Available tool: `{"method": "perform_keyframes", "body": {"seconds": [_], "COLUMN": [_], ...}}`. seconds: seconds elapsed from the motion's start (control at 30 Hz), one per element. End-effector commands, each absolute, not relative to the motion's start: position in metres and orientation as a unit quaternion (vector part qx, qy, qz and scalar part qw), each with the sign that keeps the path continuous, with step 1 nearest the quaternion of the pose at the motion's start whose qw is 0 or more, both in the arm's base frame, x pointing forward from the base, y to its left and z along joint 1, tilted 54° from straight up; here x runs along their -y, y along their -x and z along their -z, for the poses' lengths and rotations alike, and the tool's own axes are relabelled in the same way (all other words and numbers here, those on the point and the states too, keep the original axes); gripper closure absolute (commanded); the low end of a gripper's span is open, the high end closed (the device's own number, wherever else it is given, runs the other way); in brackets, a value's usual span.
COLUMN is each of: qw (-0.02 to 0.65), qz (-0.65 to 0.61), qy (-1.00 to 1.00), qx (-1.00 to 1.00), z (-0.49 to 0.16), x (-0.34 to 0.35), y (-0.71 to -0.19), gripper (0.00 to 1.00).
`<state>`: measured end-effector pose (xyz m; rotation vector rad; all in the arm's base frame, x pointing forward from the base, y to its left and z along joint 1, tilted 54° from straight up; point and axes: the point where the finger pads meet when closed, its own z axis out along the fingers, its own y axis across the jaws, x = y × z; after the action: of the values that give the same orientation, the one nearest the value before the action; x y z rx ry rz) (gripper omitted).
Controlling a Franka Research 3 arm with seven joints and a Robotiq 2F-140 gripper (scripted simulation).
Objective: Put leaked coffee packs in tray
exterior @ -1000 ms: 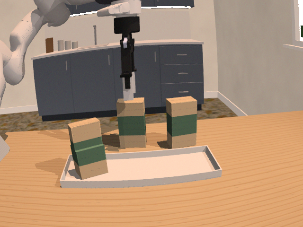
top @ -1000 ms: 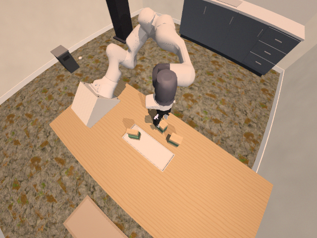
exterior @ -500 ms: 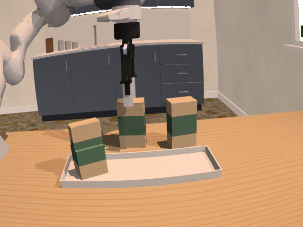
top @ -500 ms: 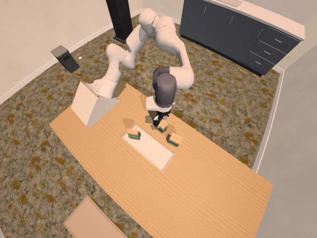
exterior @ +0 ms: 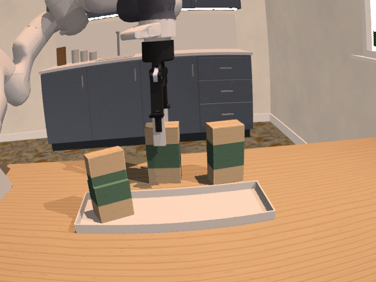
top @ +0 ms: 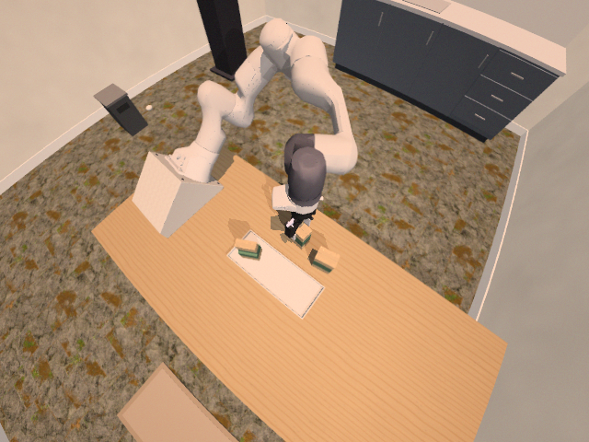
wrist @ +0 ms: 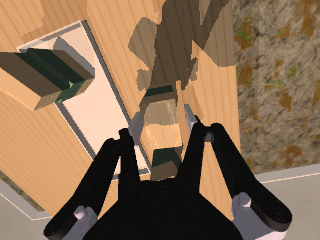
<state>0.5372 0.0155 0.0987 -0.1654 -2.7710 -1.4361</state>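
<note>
The black two-finger gripper [exterior: 158,138] straddles the top of the middle tan, green-banded coffee pack [exterior: 163,151], fingers apart and gripping nothing (another pack [exterior: 108,183] leans inside the shallow white tray [exterior: 170,225]).

Exterior view: white tray [exterior: 267,204] on wooden table [exterior: 318,237], lower centre. One coffee pack [exterior: 108,183] stands tilted inside the tray's left end. Two more packs stand upright behind the tray: middle pack [exterior: 163,151] and right pack [exterior: 225,150]. Gripper [exterior: 158,127] hangs over the middle pack's top, one pad overlapping its front face; probably half-open, not squeezing. Dark cabinets [exterior: 115,100] behind.
</note>
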Motion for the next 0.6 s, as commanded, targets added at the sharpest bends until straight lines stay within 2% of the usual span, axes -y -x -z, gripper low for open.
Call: {"method": "perform_keyframes", "body": {"seconds": [0.0, 0.57], "qw": [0.001, 0.001], "qz": [0.457, 0.457], "qy": [0.052, 0.052], "qx": [0.888, 0.888], "z": [-0.0931, -0.0888], "x": [-0.0196, -0.0255], "y": [-0.5411, -0.5414], "gripper": [0.45, 0.45]}}
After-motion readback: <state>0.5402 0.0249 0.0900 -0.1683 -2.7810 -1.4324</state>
